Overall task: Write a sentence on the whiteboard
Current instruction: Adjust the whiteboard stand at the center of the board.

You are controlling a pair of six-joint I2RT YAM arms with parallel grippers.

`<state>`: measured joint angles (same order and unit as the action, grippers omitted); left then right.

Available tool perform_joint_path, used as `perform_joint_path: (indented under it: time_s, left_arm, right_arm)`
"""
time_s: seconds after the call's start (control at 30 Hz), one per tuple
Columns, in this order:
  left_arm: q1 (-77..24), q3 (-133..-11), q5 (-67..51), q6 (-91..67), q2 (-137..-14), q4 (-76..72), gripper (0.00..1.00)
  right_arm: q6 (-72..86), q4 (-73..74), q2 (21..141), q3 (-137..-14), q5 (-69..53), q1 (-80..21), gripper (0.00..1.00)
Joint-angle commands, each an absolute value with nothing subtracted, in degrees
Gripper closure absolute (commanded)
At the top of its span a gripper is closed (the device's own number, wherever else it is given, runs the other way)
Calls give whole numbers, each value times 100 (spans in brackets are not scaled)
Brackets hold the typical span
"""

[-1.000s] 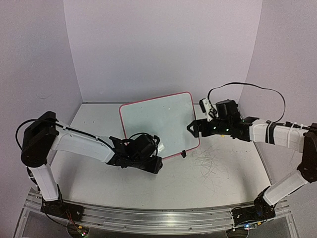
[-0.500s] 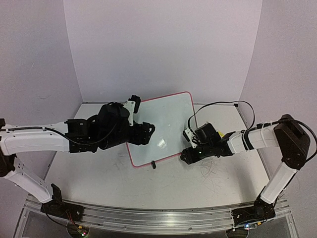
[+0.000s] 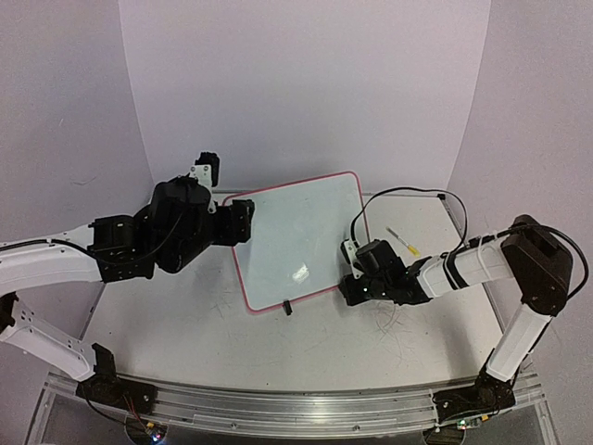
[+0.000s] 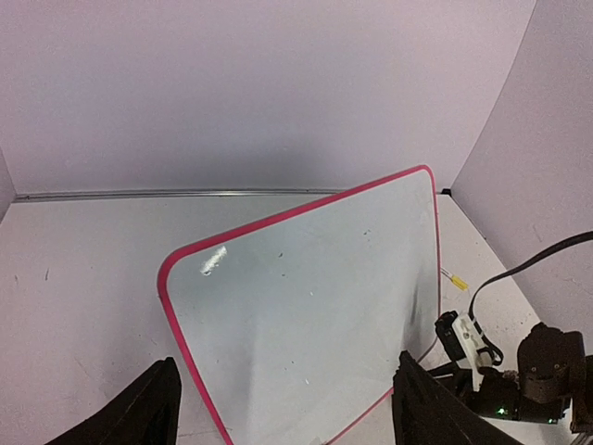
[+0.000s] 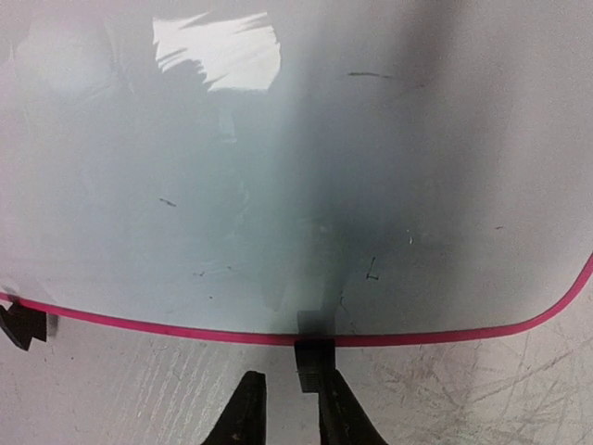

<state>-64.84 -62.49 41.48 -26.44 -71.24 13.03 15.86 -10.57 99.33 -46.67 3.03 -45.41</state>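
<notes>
The whiteboard (image 3: 296, 232) lies flat mid-table, white with a pink-red frame, and shows small dark specks and a glare patch. The sentence does not show in any view. My left gripper (image 3: 243, 222) hovers open at the board's far-left corner; in the left wrist view its fingers (image 4: 157, 408) straddle the whiteboard (image 4: 306, 306) with nothing between them. My right gripper (image 3: 347, 289) sits low at the board's near-right edge. In the right wrist view the right gripper (image 5: 285, 375) has its jaws drawn close. A black clip foot (image 5: 313, 357) on the whiteboard (image 5: 278, 185) touches one fingertip.
A thin yellow-tipped marker (image 3: 403, 243) lies on the table right of the board, also seen as the marker (image 4: 454, 278). A second clip foot (image 3: 287, 306) juts from the board's near edge. Grey scratch marks (image 3: 394, 311) cover the table below the right arm. Walls close in on three sides.
</notes>
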Motion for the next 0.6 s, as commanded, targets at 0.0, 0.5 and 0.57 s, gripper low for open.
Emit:
perform_joint_path:
  time_s: [0.0, 0.5, 0.57]
  left_arm:
    - [-6467, -6193, 4611, -2565, -6761, 1282, 20]
    - [-6463, -6338, 4842, -2320, -6827, 1282, 19]
    - [-6469, -6404, 4770, -2256, -6865, 1278, 17]
  right_arm:
    - [1834, -1327, 9942, -4501, 632, -4737, 88]
    - [2765, -1247, 9668, -4130, 1576, -5320, 69]
    - [2422, -1301, 9734, -4210, 1691, -5260, 60]
